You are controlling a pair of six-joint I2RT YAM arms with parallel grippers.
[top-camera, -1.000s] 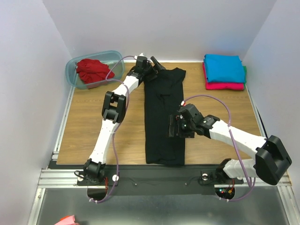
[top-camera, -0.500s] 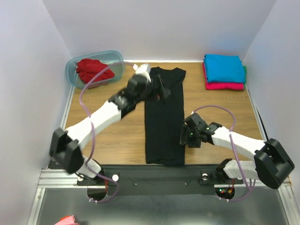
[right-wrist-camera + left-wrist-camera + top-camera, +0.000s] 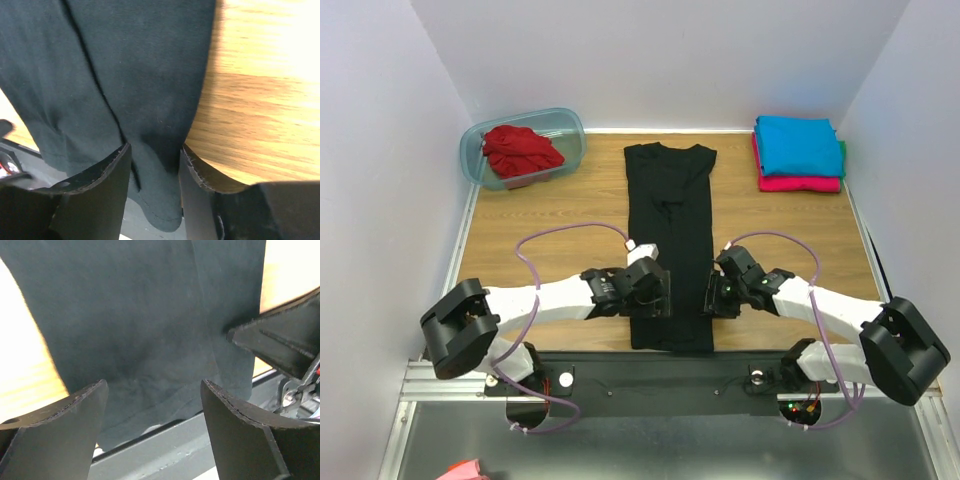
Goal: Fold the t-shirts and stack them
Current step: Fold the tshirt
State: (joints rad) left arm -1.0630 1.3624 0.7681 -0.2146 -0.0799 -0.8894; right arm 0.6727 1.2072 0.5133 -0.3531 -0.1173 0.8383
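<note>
The black t-shirt [image 3: 670, 210] lies on the table as a long narrow strip, collar far, hem near. My left gripper [image 3: 655, 298] is low over its near left part, open wide above the cloth [image 3: 140, 315], with nothing between the fingers. My right gripper [image 3: 712, 296] is at the near right edge. Its fingers [image 3: 120, 170] are half closed astride that edge of the black t-shirt [image 3: 150, 60], with cloth bulging between them and a gap still showing. The red t-shirt [image 3: 520, 150] is bunched in the tub. A folded turquoise t-shirt [image 3: 798, 143] rests on a folded magenta one [image 3: 802, 184].
The translucent tub [image 3: 572, 140] stands at the far left corner of the wooden table [image 3: 540, 220]. The folded stack is at the far right corner, by the right wall. A metal rail [image 3: 620, 370] runs along the near edge, just past the shirt's hem.
My left arm has swung from the shirt's collar end down to the near hem. My right gripper has shifted slightly nearer and its jaws have narrowed around the shirt's right edge.
</note>
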